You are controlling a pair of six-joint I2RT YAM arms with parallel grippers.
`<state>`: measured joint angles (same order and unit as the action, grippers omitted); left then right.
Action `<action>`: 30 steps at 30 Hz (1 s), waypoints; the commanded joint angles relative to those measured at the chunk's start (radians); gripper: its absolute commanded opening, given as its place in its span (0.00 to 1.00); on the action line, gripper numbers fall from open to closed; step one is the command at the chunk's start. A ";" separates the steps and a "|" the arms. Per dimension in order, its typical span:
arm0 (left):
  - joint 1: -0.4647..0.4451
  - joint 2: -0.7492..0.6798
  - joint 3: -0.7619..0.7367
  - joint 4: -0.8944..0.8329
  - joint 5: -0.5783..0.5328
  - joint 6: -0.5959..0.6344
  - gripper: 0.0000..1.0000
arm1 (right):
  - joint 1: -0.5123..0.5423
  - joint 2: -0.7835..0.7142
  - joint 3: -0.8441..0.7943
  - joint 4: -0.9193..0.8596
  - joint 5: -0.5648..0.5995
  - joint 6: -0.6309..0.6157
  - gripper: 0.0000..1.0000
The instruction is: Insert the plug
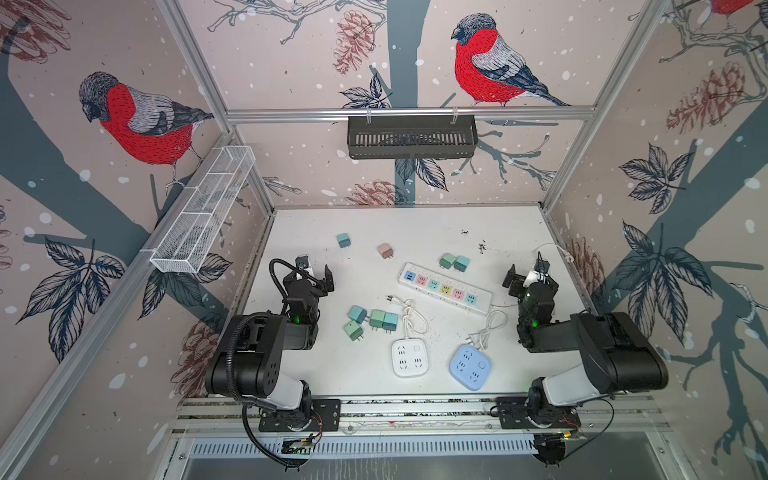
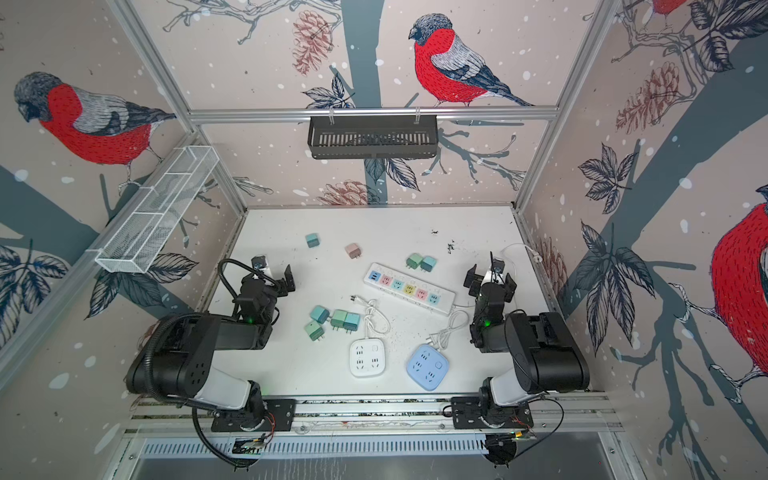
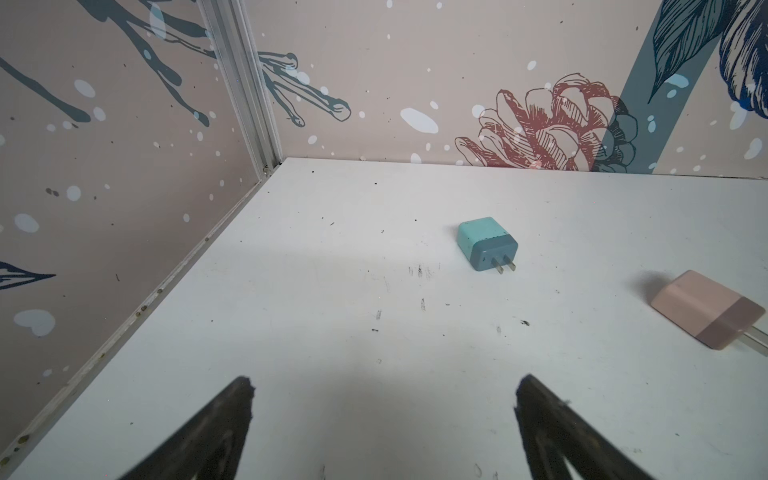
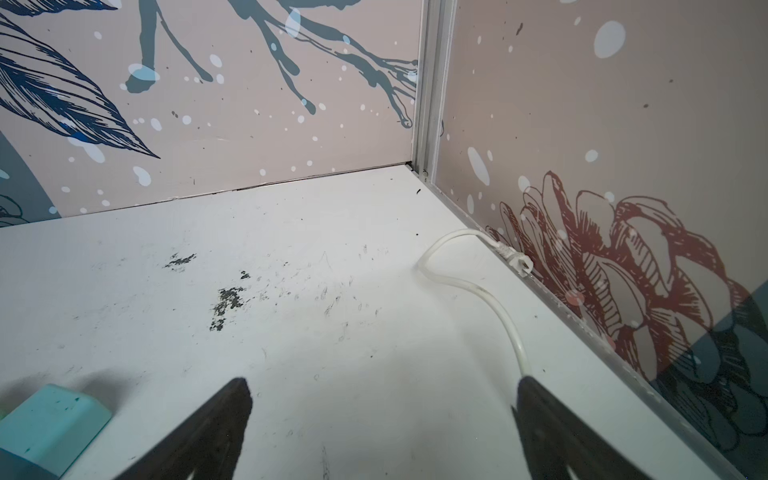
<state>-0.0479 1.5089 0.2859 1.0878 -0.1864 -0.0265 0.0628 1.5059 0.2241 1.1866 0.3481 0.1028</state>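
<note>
So far nothing is inserted: left gripper [image 1: 316, 272] and right gripper [image 1: 527, 272] gape empty, plugs [image 1: 383, 320] loose near power strip [image 1: 444, 289].

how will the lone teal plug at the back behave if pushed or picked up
The teal plug looks like a small blocky shell: probably rigid and light. Lying flat-sided on the smooth table, it would likely slide, not roll. Its two protruding prongs may make it pivot.
</note>
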 commanded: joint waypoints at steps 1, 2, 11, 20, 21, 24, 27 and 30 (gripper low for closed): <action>0.002 -0.004 0.004 0.021 0.002 -0.001 0.98 | 0.003 -0.003 -0.003 0.045 0.022 0.007 1.00; 0.003 -0.004 0.004 0.021 0.002 -0.001 0.98 | 0.004 -0.003 -0.003 0.044 0.022 0.007 1.00; 0.003 -0.004 0.004 0.021 0.001 -0.001 0.98 | 0.002 -0.004 -0.004 0.044 0.020 0.008 1.00; 0.002 -0.006 0.002 0.021 0.002 -0.001 0.98 | 0.002 -0.003 -0.005 0.047 0.020 0.007 1.00; 0.002 -0.006 0.002 0.023 0.002 -0.001 0.98 | 0.001 -0.004 -0.006 0.048 0.020 0.007 1.00; 0.001 -0.009 -0.003 0.030 0.010 0.004 0.98 | 0.006 -0.018 0.001 0.060 0.031 -0.006 1.00; 0.001 -0.063 0.014 -0.032 -0.003 0.009 0.98 | 0.031 -0.127 0.122 -0.286 0.123 0.015 1.00; -0.007 -0.170 0.102 -0.259 -0.015 0.009 0.98 | 0.024 -0.189 0.186 -0.463 0.165 0.078 1.00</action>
<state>-0.0479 1.4014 0.3328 0.9695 -0.1848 -0.0250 0.0906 1.3571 0.3748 0.9569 0.4294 0.1158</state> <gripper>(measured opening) 0.978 0.995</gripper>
